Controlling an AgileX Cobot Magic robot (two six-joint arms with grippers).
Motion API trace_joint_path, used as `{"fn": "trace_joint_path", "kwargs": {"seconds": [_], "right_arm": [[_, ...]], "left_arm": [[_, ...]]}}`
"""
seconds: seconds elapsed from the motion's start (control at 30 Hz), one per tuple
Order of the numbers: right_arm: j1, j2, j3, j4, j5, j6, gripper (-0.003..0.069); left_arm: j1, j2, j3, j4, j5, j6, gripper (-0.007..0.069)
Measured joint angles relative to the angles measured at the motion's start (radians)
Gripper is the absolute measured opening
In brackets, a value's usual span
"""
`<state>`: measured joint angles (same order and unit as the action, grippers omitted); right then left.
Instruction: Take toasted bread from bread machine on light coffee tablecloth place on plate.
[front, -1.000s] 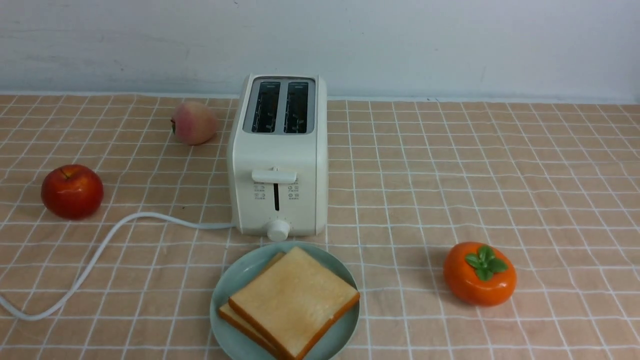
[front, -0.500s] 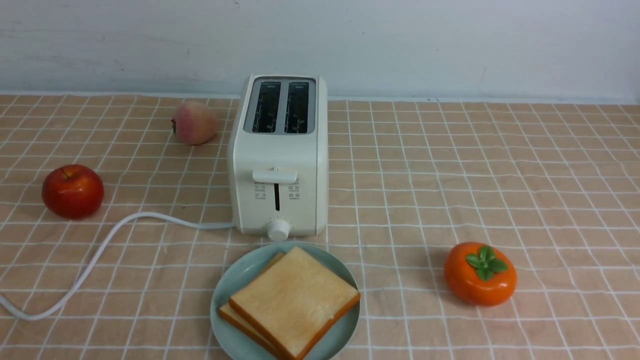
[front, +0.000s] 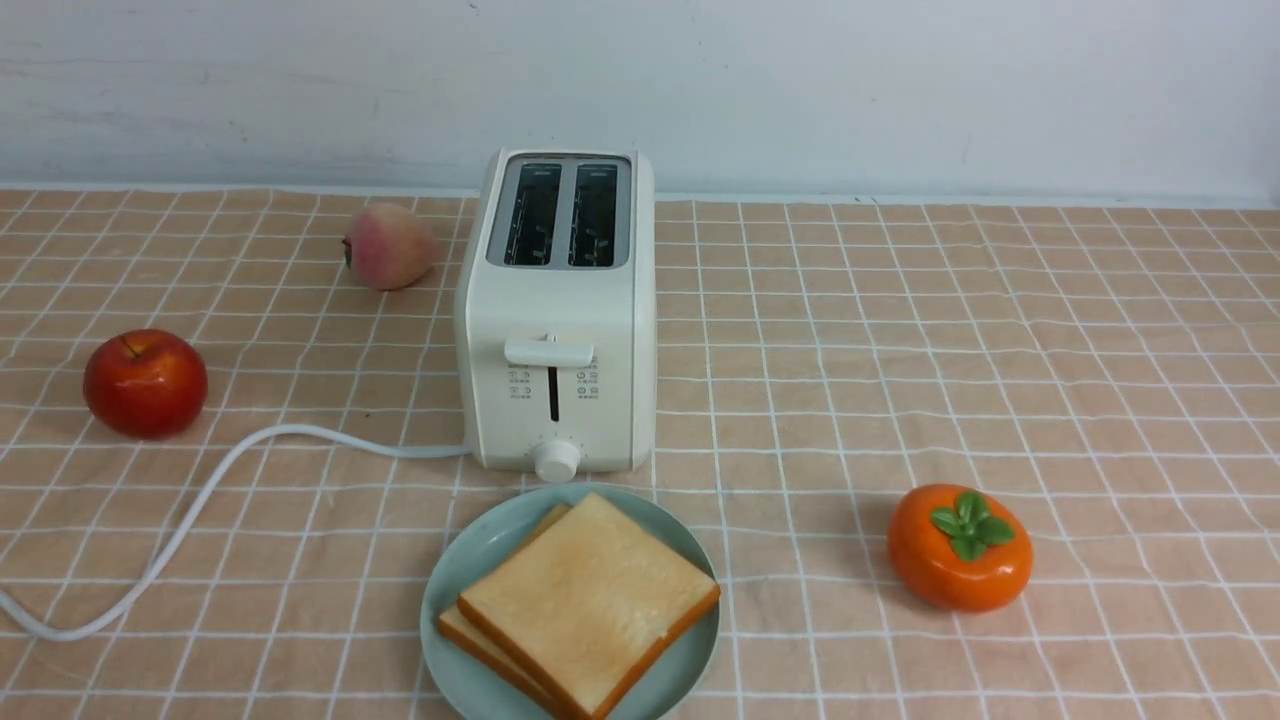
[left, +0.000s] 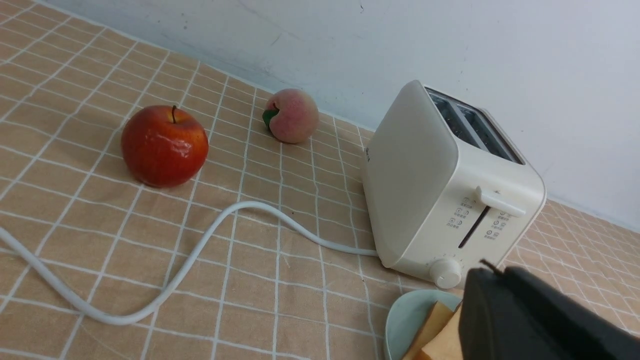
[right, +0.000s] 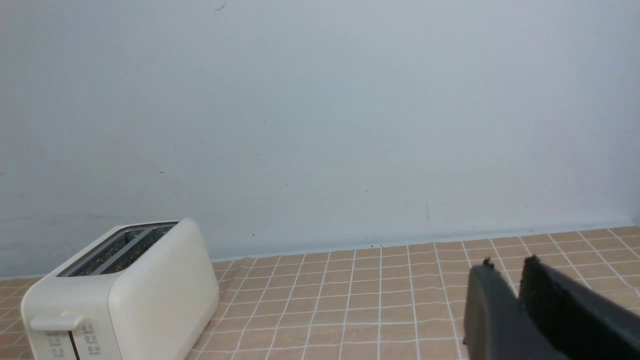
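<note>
The bread machine (front: 555, 310) stands upright on the light coffee tablecloth (front: 900, 350), and both of its slots look empty. Just in front of it sits the plate (front: 450, 590), where two slices of toasted bread (front: 590, 600) lie stacked, the top one turned a little. Neither gripper shows in the front view. In the left wrist view, my left gripper (left: 500, 270) hangs shut and empty in front of the plate (left: 405, 320) and toasted bread (left: 440, 330), well short of the bread machine (left: 440, 190). My right gripper (right: 507, 264) has a narrow gap between its fingers, holds nothing, and is well off to the side of the bread machine (right: 125, 290).
A red apple (front: 145, 383) and a peach (front: 388, 245) lie left of the bread machine. Its white cord (front: 200, 490) curls across the cloth to the left edge. An orange persimmon (front: 960, 548) sits front right. A pale wall closes the back.
</note>
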<state>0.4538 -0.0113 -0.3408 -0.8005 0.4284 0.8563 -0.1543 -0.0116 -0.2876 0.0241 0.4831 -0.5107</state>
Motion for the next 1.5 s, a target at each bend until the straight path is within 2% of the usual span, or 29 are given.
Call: {"fn": "trace_joint_path", "kwargs": {"seconds": [0.33,0.47,0.67,0.9,1.5], "right_arm": [[0.0,-0.001,0.0,0.0,0.0,0.0,0.0107],[0.0,-0.001,0.0,0.0,0.0,0.0,0.0113],[0.0,-0.001,0.0,-0.002,0.0,0.002,0.0118],[0.0,-0.001,0.0,-0.002,-0.002,0.002,0.0127],[0.0,-0.001,0.0,-0.005,-0.006,0.002,0.014]], "left_arm": [[0.0,0.0,0.014,0.02,-0.002,0.003,0.0017],[0.0,0.0,0.117,0.024,-0.026,0.036,0.0021],[0.0,0.0,0.306,0.004,-0.122,0.153,0.0029],[0.007,0.0,0.316,-0.048,-0.111,0.233,0.0029],[0.032,0.0,0.318,-0.071,-0.103,0.239,0.0039]]}}
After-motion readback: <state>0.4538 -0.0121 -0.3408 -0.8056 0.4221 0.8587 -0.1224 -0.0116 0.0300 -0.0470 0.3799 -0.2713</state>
